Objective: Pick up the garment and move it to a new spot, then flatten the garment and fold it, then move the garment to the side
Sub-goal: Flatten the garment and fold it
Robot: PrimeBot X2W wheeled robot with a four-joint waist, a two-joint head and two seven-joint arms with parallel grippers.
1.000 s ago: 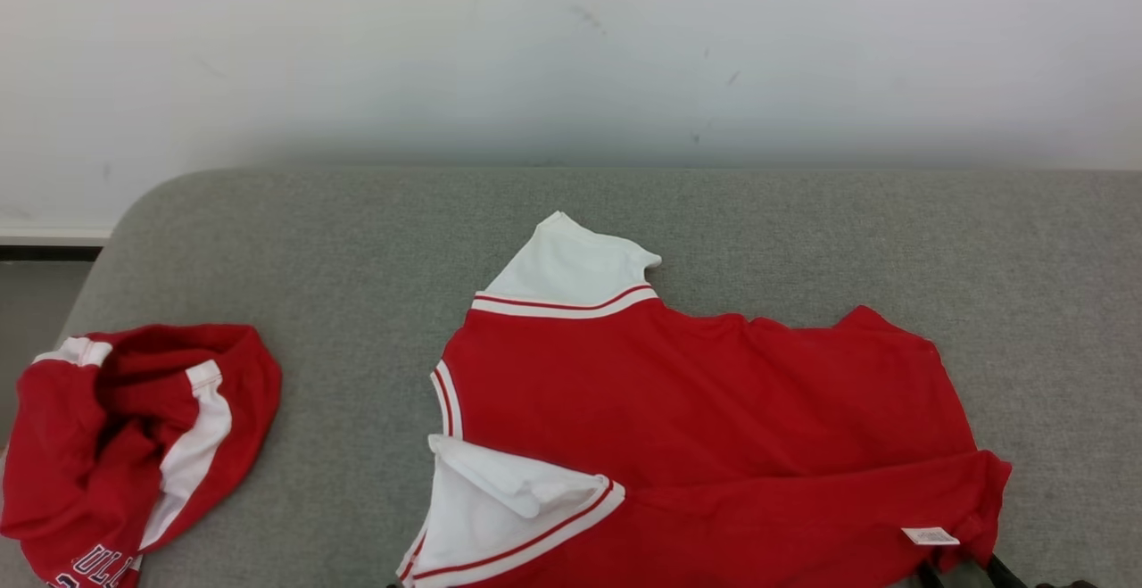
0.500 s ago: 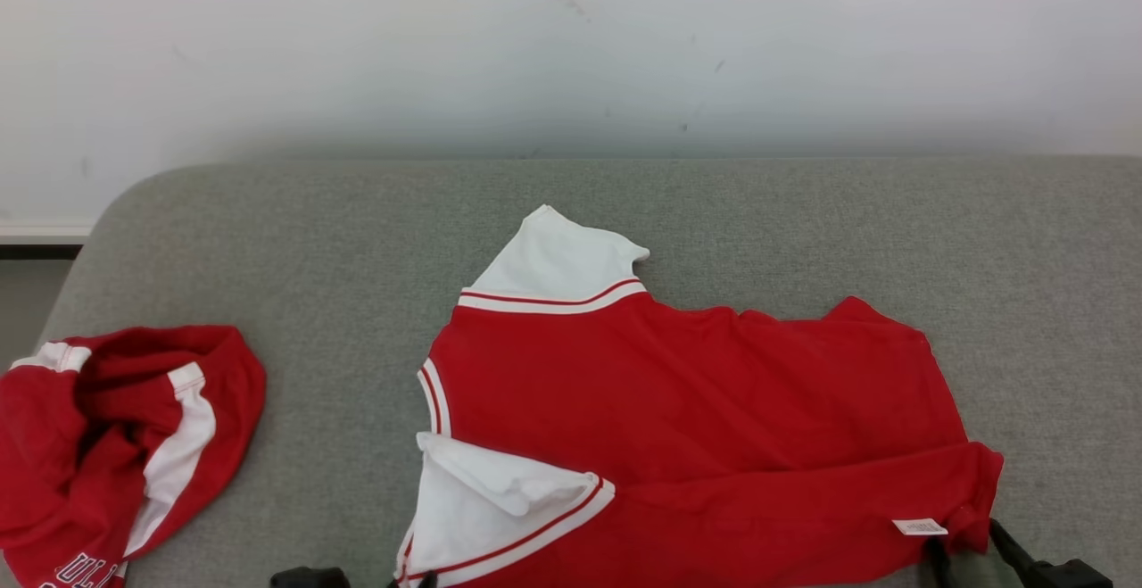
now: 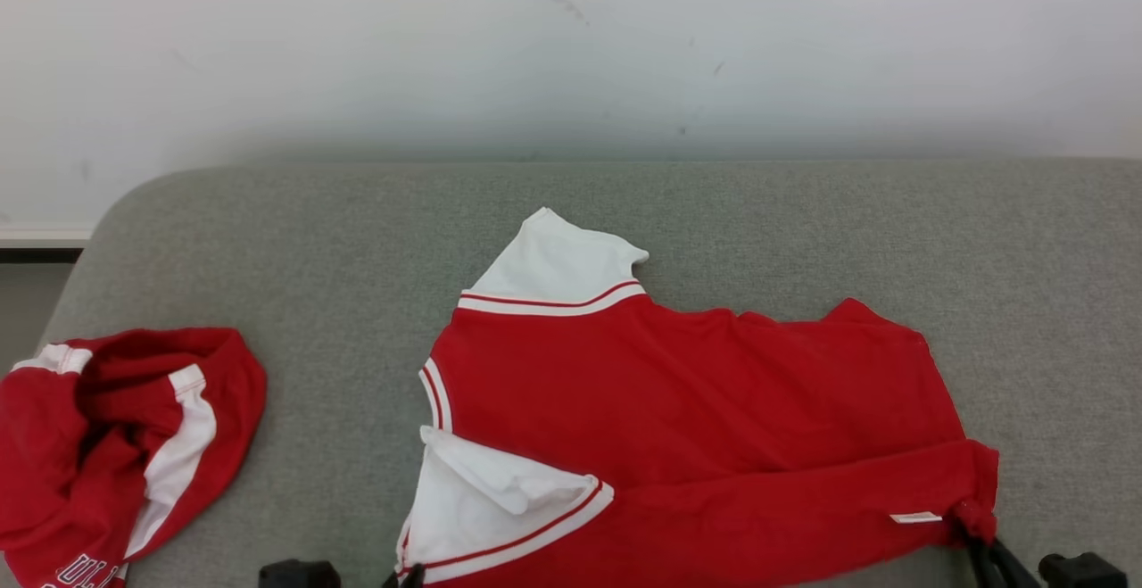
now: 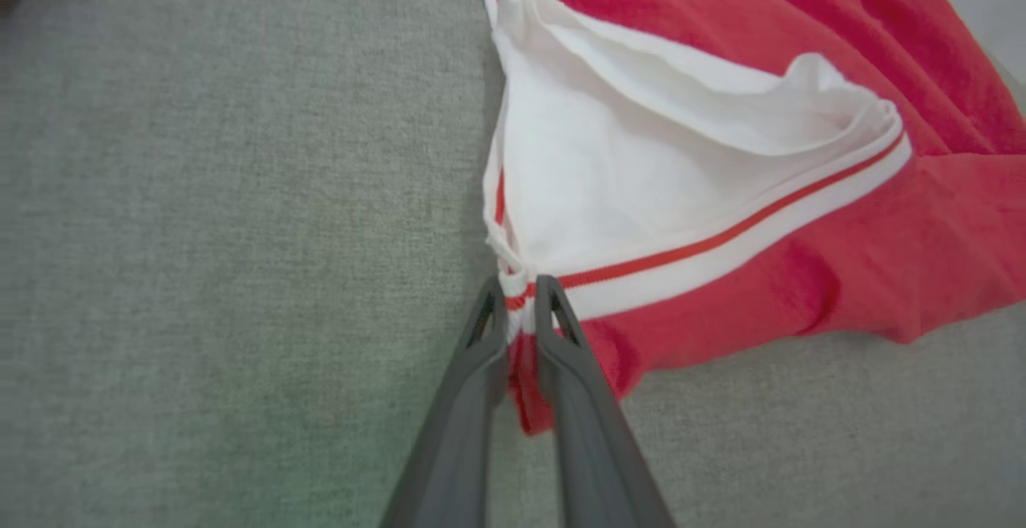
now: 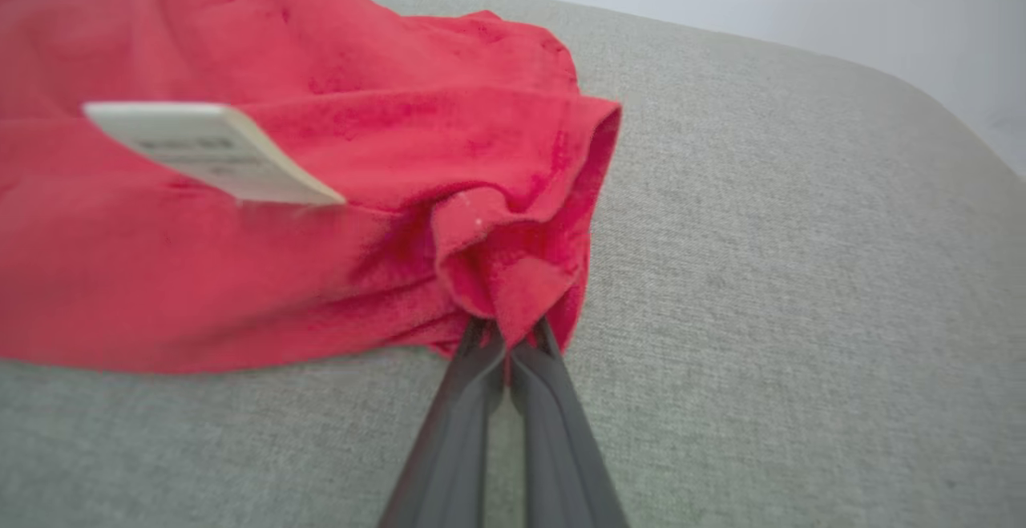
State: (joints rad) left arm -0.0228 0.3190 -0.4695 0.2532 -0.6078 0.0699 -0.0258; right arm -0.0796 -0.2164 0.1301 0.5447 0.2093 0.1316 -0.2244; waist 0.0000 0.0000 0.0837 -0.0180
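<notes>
A red garment (image 3: pixel 696 418) with white sleeves and red-striped trim lies spread on the grey cushion (image 3: pixel 357 249), its near edge folded over. My left gripper (image 4: pixel 519 296) is shut on the striped trim at the near-left corner, by the white sleeve (image 4: pixel 625 183); in the head view this gripper (image 3: pixel 406 577) peeks in at the bottom edge. My right gripper (image 5: pixel 506 334) is shut on the bunched red hem at the near-right corner, where the head view shows it (image 3: pixel 981 552) too. A white label (image 5: pixel 212 151) sticks out of the hem beside it.
A second red and white garment (image 3: pixel 116 445) lies crumpled at the cushion's left end, with lettering near the bottom. A pale wall (image 3: pixel 571 44) rises behind the cushion. Bare grey fabric stretches to the right and behind the shirt.
The camera shifted between frames. Both grippers have come up into the bottom of the head view, and the right corner of the hem has bunched and lifted slightly.
</notes>
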